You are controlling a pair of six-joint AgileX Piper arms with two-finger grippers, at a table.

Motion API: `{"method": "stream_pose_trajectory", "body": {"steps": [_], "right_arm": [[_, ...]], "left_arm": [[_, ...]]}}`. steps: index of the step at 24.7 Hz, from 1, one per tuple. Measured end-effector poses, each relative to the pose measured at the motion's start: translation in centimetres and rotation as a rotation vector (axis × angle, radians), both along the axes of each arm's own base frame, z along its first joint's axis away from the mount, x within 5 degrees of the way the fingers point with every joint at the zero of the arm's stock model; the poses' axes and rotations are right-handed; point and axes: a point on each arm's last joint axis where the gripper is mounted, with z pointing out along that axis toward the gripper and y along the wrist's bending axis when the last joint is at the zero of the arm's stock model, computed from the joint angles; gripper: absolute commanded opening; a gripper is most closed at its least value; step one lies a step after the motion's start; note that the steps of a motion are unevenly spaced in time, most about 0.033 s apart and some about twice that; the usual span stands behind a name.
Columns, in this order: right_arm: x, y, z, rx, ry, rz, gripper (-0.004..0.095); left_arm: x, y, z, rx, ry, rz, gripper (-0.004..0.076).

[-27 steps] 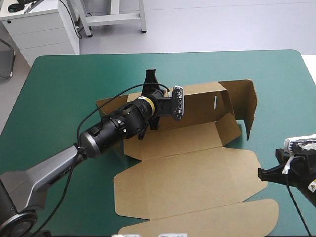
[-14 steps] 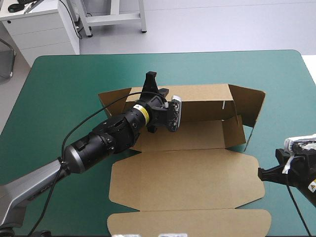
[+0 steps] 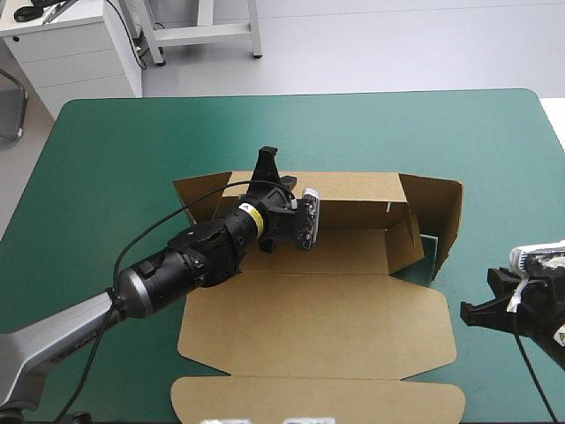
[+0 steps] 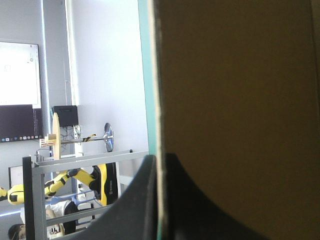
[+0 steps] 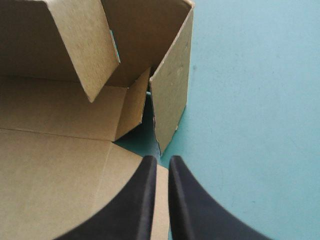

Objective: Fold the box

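Looks like a robot lab or a workroom. A big counter (image 3: 115, 150) with a teal-green cover, and a black robot arm (image 3: 190, 256) reaching over it. Past the far edge, a bare, pale grey floor (image 3: 397, 44). On that floor, a white cabinet (image 3: 75, 53) with drawers and the grey metal legs (image 3: 207, 31) of a stand.

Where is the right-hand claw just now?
In the high view, the right gripper is by the right edge of the table, on the near side, just off the flat right edge of the box.
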Motion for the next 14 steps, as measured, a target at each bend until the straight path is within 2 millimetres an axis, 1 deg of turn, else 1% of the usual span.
{"method": "stream_pose_trajectory", "body": {"steps": [3, 4, 5, 10, 14], "right_arm": [[-0.1, 0.0, 1.9, 0.002, -0.043, 0.001, 0.0648], [0.1, 0.0, 2.6, 0.002, -0.051, 0.001, 0.0713], [0.3, 0.0, 3.2, 0.002, -0.055, 0.002, 0.0754], [2.0, 0.1, 5.4, 0.002, -0.066, 0.002, 0.0755], [4.5, 0.2, 7.0, -0.010, -0.054, -0.003, 0.0756]], "left_arm": [[0.2, -0.1, -0.4, -0.006, 0.014, 0.017, -0.0008], [0.2, -0.1, -0.3, -0.026, 0.017, 0.030, -0.0008], [0.3, -0.1, -0.3, -0.044, 0.019, 0.041, -0.0008], [0.7, 0.2, -0.3, -0.093, 0.022, 0.117, -0.0008], [0.8, 0.2, -0.3, -0.099, 0.021, 0.133, -0.0008]]}}
